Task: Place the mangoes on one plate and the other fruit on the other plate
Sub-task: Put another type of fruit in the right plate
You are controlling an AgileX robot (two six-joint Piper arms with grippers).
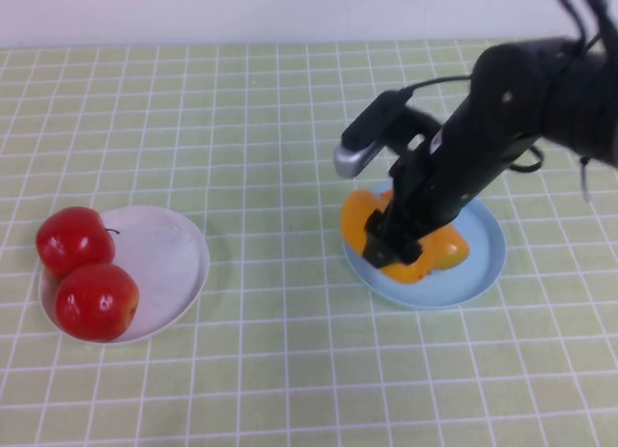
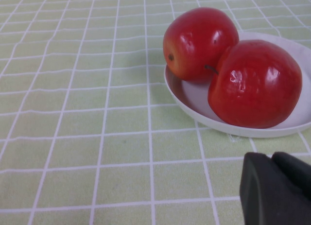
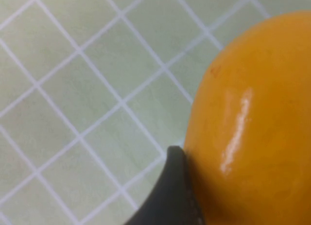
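Observation:
My right gripper (image 1: 391, 237) reaches down over the light blue plate (image 1: 486, 264) and is shut on an orange mango (image 1: 359, 220) at the plate's left rim. In the right wrist view one dark finger (image 3: 176, 188) presses against that mango (image 3: 252, 118); the other finger is hidden behind it. A second mango (image 1: 442, 254) lies on the blue plate under the arm. Two red apples (image 1: 74, 239) (image 1: 97, 300) sit on the white plate (image 1: 174, 254) at the left. My left gripper (image 2: 272, 159) is shut and empty, low over the cloth close to the white plate (image 2: 194, 101) and its apples (image 2: 199, 43) (image 2: 255, 84).
A green checked cloth (image 1: 270, 128) covers the whole table. The right arm's dark body (image 1: 521, 99) stretches from the upper right down to the blue plate. The left arm does not show in the high view.

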